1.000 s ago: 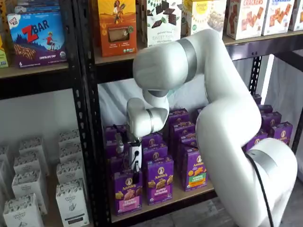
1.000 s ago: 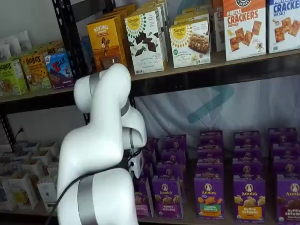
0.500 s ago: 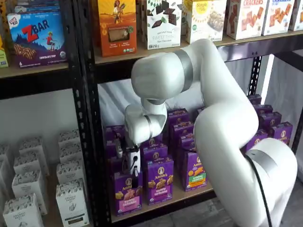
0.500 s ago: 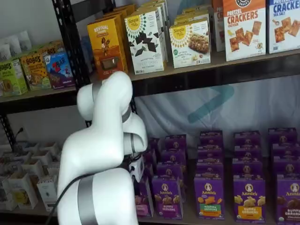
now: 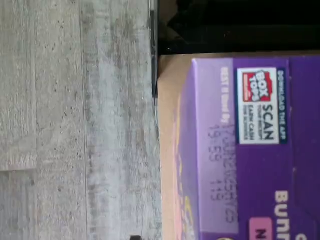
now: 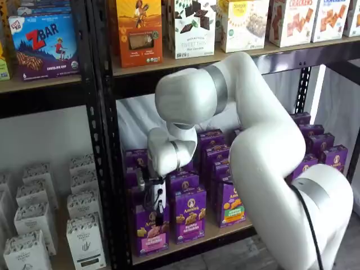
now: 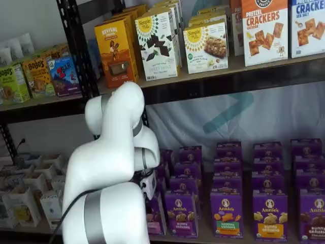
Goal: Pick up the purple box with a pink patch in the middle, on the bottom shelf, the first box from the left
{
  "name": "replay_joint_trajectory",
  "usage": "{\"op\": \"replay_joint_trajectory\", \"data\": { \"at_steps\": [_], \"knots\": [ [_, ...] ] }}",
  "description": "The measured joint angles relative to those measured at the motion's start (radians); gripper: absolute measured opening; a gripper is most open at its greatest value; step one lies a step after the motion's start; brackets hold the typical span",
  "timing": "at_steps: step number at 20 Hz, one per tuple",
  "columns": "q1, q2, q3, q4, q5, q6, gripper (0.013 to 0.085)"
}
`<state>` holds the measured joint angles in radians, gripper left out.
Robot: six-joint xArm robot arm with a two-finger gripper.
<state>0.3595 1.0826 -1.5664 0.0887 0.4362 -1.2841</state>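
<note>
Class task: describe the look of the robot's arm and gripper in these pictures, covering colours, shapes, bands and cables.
The arm is glossy white with rounded, bulky links and grey bands at its joints. A black cable runs along its lower link. The gripper has a small white body and black fingers.

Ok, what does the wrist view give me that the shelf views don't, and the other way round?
Only the wrist view: the purple box seen from above, with its Box Tops label and printed date, and the grey floor beyond the shelf edge.

Only a shelf view: the claw hanging right at that box's top (finger gap unclear), the white arm, and the neighbouring purple carton.

Both: the purple box and the bottom shelf it stands on.
</note>
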Motion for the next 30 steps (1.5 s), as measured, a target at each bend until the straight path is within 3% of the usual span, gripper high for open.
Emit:
{"op": "replay_joint_trajectory", "data": {
  "at_steps": [6, 8, 17, 28, 30],
  "knots": [
    [-0.001, 0.006, -0.003, 0.006, 0.000, -0.006, 0.0690],
    [-0.001, 0.006, -0.005, 0.008, 0.003, -0.009, 0.0610],
    [-0.003, 0.006, -0.004, -0.002, 0.007, -0.001, 0.0610],
    [-0.001, 0.000, 0.005, 0.000, 0.008, -0.001, 0.0370],
    [-0.001, -0.003, 0.009, -0.005, 0.006, 0.003, 0.0370]
  ]
}}
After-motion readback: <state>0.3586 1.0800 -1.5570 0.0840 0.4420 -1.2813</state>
